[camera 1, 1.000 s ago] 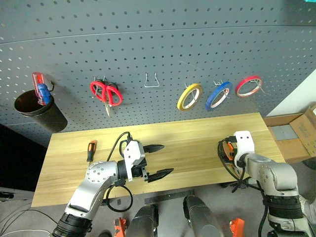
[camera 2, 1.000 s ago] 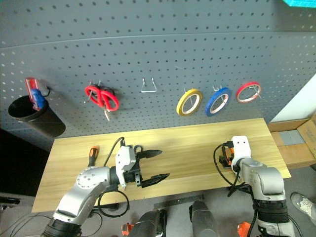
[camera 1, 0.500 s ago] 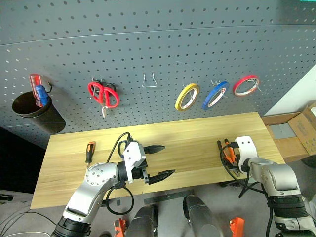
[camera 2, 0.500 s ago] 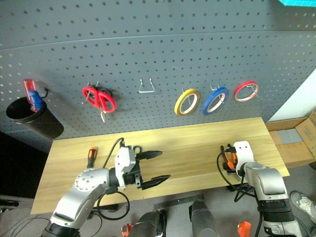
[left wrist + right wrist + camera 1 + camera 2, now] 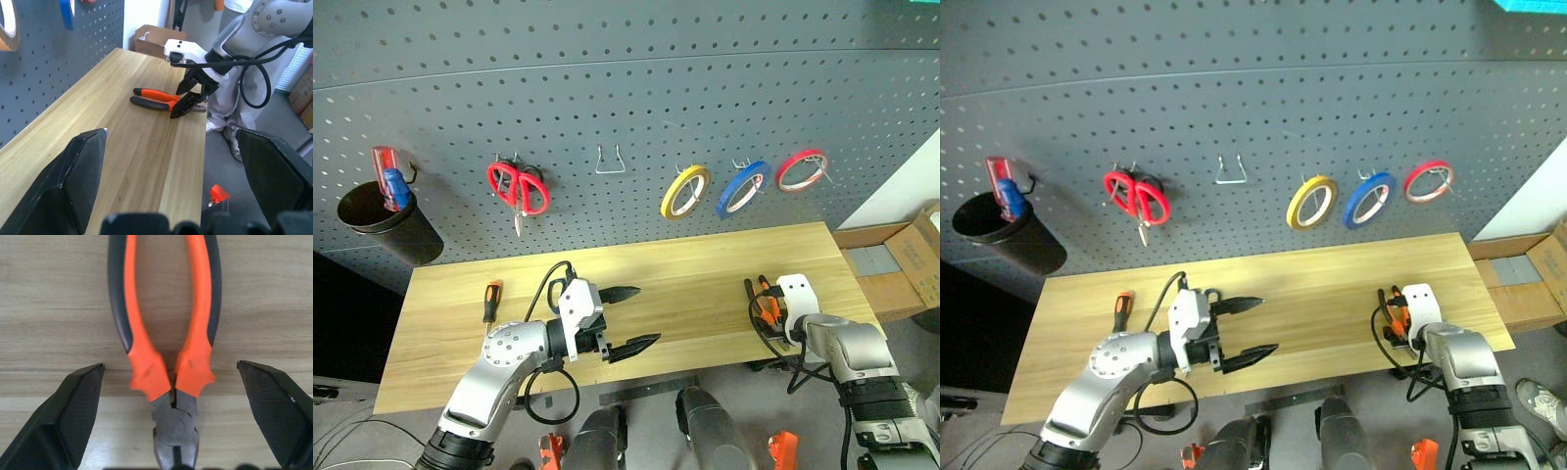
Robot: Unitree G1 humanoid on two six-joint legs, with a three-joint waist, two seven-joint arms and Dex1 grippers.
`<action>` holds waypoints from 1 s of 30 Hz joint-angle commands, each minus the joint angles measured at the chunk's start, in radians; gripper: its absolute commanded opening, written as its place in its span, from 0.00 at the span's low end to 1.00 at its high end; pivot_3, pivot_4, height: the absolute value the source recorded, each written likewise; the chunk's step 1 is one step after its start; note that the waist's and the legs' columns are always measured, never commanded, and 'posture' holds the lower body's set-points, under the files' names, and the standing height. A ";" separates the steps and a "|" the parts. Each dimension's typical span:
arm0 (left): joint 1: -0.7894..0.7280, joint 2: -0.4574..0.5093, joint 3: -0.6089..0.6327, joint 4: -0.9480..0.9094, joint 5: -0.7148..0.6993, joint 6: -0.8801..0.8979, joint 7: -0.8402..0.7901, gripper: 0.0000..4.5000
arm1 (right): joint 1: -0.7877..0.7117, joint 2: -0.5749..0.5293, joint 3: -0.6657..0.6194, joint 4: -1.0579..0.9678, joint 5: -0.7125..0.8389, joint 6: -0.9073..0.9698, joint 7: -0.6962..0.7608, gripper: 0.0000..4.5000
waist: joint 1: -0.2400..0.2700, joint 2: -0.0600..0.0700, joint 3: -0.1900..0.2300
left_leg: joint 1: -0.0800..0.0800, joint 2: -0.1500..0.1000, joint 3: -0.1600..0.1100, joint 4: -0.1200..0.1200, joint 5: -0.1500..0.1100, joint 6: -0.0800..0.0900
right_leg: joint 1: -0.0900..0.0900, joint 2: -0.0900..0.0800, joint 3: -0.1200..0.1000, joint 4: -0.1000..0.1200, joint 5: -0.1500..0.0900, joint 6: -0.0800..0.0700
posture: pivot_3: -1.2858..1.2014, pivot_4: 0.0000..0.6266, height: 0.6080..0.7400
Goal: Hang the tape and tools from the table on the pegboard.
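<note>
Right gripper [image 5: 171, 431] sits low over the pliers [image 5: 166, 357] near the table's [image 5: 705, 264] right end, jaws spread wide on either side of the pivot and gripping nothing yet. Looks lined up that way so it can close on the neck. Left gripper [image 5: 631, 318] hangs wide open and empty over the middle. Screwdriver [image 5: 491, 297] lies at the left. Blue tape [image 5: 744, 189] is already hanging on the pegboard [image 5: 607, 78].

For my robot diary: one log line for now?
right gripper: open, over pliers | left gripper: open | blue tape: on pegboard
</note>
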 commanded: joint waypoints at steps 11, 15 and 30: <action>0.006 0.008 0.015 -0.057 -0.008 0.002 0.012 1.00 | -0.060 0.002 0.055 0.102 -0.041 -0.042 0.048 0.58 | 0.004 0.000 0.000 | 0.001 0.000 0.000 0.000 0.000 0.000 | 0.001 0.000 0.000 0.000 0.000 0.000 | 0.45 0.45 1.00; 0.004 0.012 0.019 -0.055 -0.009 0.000 0.014 1.00 | -0.049 0.002 0.056 0.088 -0.048 -0.023 0.060 0.52 | 0.007 0.000 0.000 | 0.001 0.000 -0.001 0.000 0.000 0.000 | 0.001 0.000 0.000 0.000 0.000 0.000 | 0.45 0.45 1.00; -0.103 -0.075 0.270 -0.043 -0.146 0.029 0.217 1.00 | -0.061 -0.026 -0.229 -0.679 0.676 -0.164 0.504 0.52 | 0.028 0.000 0.002 | 0.001 0.001 -0.001 0.001 0.000 0.000 | 0.004 0.001 -0.003 -0.005 0.003 0.003 | 0.46 0.39 1.00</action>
